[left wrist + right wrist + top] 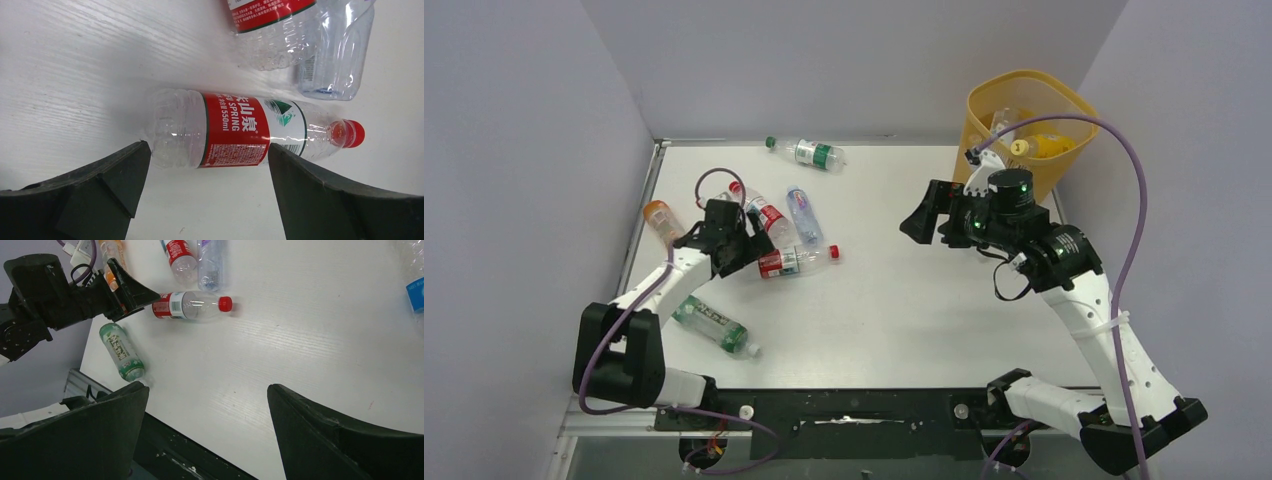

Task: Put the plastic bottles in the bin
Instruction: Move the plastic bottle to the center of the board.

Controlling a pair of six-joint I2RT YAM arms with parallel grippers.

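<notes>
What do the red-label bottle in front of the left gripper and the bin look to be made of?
Red-label bottle: thin clear plastic with a glossy finish. The table shows through its ribbed body, which catches highlights. Its cap looks like opaque red plastic.
Bin: translucent yellow-orange plastic, probably stiffer. Bottles inside show faintly through its wall.
The exact plastics cannot be told.

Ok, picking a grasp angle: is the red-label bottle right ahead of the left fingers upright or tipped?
Tipped: the bottle lies on its side on the table, cap pointing sideways.

Six plastic bottles (796,261) on the table (924,310), two in one bin (980,118).
</notes>
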